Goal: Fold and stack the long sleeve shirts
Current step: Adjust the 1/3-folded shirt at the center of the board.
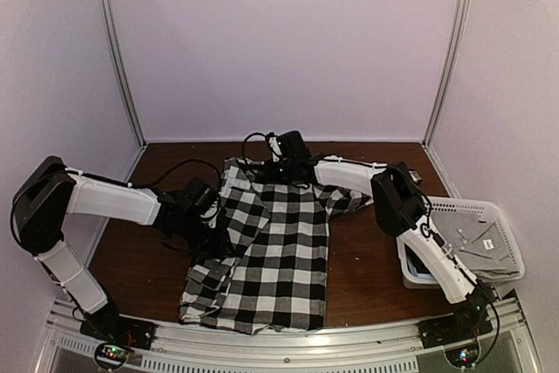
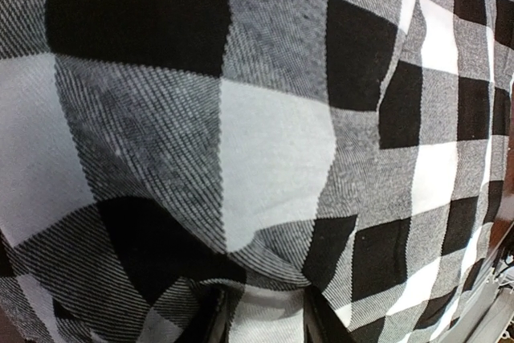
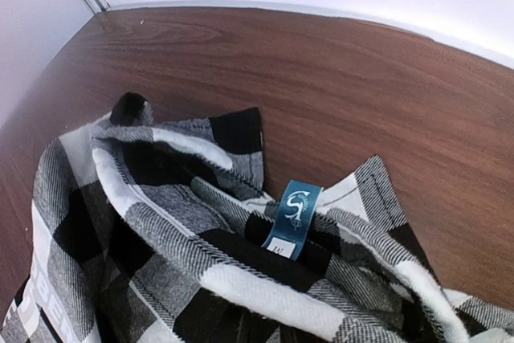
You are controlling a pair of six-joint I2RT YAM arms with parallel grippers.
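Observation:
The black-and-white checked shirt (image 1: 279, 259) lies spread over the middle of the table, collar at the far end. My left gripper (image 1: 208, 214) is at its left edge, by the folded-in sleeve. In the left wrist view the checked cloth (image 2: 265, 142) fills the frame and puckers into the gap between my fingers (image 2: 215, 320), which are closed on a fold. My right gripper (image 1: 286, 166) is at the collar. The right wrist view shows the raised collar (image 3: 241, 263) with a blue label (image 3: 294, 216), and the fingers are hidden under the cloth. The grey shirt (image 1: 476, 238) lies in the basket.
The white lattice basket (image 1: 502, 216) stands at the right edge of the brown table (image 1: 376, 259), next to the right arm's base. White walls close the back and sides. Bare wood (image 3: 337, 86) lies beyond the collar.

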